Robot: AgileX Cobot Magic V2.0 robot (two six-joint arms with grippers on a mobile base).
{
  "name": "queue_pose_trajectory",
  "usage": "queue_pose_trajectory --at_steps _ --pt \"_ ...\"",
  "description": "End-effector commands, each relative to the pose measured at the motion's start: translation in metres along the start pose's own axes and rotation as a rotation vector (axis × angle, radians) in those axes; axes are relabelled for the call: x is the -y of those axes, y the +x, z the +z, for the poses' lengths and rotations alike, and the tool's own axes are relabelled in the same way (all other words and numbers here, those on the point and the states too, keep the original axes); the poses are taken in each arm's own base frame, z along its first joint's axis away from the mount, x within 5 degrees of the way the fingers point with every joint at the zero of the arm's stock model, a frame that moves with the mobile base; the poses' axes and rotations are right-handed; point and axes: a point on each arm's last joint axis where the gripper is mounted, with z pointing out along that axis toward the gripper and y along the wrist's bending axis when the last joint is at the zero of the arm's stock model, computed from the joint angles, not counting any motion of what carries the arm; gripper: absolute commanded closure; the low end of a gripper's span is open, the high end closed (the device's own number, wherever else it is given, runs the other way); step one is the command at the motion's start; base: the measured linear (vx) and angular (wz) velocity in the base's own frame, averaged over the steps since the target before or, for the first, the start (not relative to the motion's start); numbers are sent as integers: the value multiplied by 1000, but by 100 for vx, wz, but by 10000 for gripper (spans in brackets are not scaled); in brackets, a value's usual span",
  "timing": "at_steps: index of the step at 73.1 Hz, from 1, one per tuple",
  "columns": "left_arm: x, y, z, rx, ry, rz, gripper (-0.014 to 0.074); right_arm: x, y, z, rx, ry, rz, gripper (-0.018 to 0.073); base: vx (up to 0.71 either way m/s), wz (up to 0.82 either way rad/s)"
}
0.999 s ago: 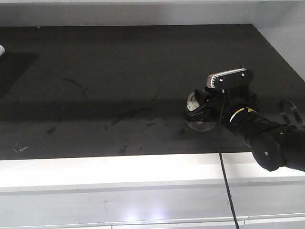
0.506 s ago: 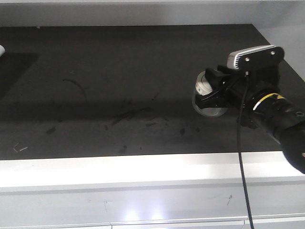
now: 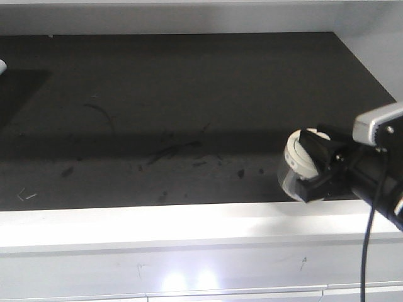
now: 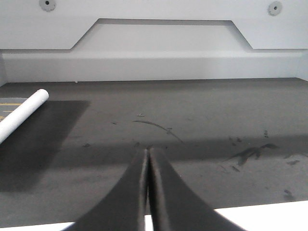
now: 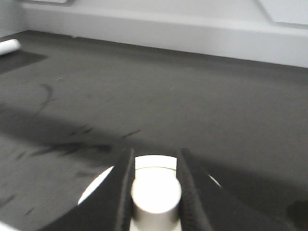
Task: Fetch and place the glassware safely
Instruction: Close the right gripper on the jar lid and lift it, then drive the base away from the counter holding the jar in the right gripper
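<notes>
Right gripper (image 3: 306,166) is at 4 o'clock in the exterior view, closed on the glass jar (image 3: 291,167). The jar is held tilted on its side with its off-white lid (image 3: 295,157) facing 9 o'clock, and the clear body shows below the lid. It hangs at the front edge of the dark mat (image 3: 189,94), just beside the white ledge (image 3: 157,226). Whether it is clear of the mat cannot be confirmed. In the right wrist view the two black fingers (image 5: 122,185) are narrowly parted and clamp the lid's central knob (image 5: 156,196) between them. The lid rim shows at 12 o'clock of the knob. Left gripper (image 4: 147,156) has its two fingers pressed together with no gap and grips nothing. It is low over the mat. A white tube (image 4: 21,114) lies at 9 o'clock in the left wrist view, well apart from both grippers. A white back wall (image 4: 154,65) closes the mat at 12 o'clock.
</notes>
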Motion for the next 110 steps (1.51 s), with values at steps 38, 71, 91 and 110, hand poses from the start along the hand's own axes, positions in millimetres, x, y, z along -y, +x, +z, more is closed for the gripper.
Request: queue_pose_trajectory --at_steps 38,71,91,110 --pt "2 -13 -1 88 20 -17 603 -58 -10 -30 60 -679 -12 560 0 0" --pt "2 -13 -1 88 20 -17 603 -53 -8 -26 41 -618 -30 560 0 0" --pt "2 -13 -1 88 20 -17 603 -53 -8 -26 41 -617 -29 560 0 1" --pt "2 -13 -1 88 20 -17 603 -53 -8 -26 41 -617 -29 560 -3 22"
